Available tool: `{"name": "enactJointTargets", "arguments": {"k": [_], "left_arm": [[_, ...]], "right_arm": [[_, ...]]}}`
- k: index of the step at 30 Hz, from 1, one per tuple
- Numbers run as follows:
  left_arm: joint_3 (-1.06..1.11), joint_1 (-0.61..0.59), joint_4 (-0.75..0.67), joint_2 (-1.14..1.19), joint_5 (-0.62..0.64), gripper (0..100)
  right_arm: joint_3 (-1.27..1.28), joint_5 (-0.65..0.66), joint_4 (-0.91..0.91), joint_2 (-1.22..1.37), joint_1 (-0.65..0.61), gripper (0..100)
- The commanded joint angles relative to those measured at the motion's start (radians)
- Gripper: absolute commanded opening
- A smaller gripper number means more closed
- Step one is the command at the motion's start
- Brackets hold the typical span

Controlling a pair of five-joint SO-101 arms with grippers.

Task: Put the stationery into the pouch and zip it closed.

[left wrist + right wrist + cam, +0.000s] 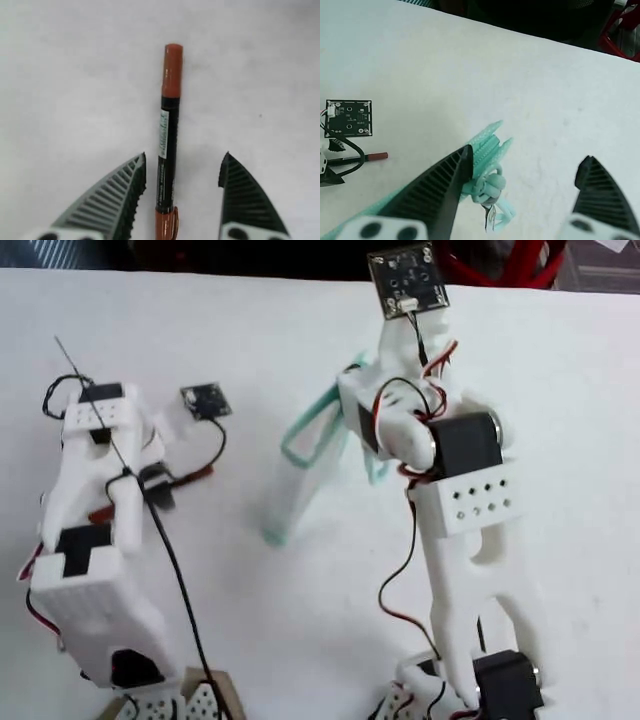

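Starting with the stationery, we see one marker, black barrel with orange-red ends, lying flat on the white table. It sits between the two fingers of the left gripper. The claw is spread apart, one ribbed finger on each side of the barrel. We see a gap of bare table on both sides, narrower at one finger, so nothing is clamped.

From the right wrist view the marker's red end pokes out just below a small black camera board on the other arm.

The pouch is teal and see-through. It lies on the table between the two arms, well apart from the marker, with one end tucked under the right arm. We cannot tell whether its zip is open or closed.

In the right wrist view the pouch ends in a ridged edge with a knotted teal cord. The right gripper hangs over it with its fingers wide apart. One black finger overlaps the pouch edge; the other is over bare table. It holds nothing.

The left arm is folded low over the marker's spot in the high view.
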Motion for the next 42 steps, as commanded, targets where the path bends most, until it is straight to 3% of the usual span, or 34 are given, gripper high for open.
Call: {"name": "enactJointTargets", "arguments": {"k": [1, 4, 14, 20, 23, 27, 32, 36, 42], "left_arm": [[-0.031, -0.018, -0.08, 0.036, -0.008, 24], [-0.037, -0.031, -0.094, 0.077, -0.012, 23], [-0.037, -0.015, -0.083, 0.085, -0.023, 3], [-0.201, 0.028, 0.19, -0.051, -0.017, 2], [-0.322, 0.044, 0.327, -0.168, 0.077, 2], [-0.427, 0.074, 0.4, -0.349, 0.221, 2], [-0.4, 0.12, 0.407, -0.618, 0.39, 2], [-0.247, 0.16, 0.379, -0.886, 0.448, 2], [0.114, 0.249, 0.133, -1.337, 0.632, 2]], "right_arm": [[0.017, -0.003, 0.022, 0.015, 0.008, 33.0], [0.017, -0.003, 0.022, 0.015, 0.008, 33.0], [0.097, -0.003, -0.05, 0.005, 0.008, 33.0], [0.097, -0.003, -0.051, 0.005, 0.008, 33.0], [0.097, -0.003, -0.051, 0.007, 0.008, 33.0], [0.097, -0.003, -0.051, 0.007, 0.007, 33.0], [0.1, -0.003, -0.051, 0.007, 0.007, 33.0], [0.101, -0.003, -0.051, 0.007, 0.007, 33.0], [0.103, -0.003, -0.048, 0.007, 0.007, 33.0]]}}
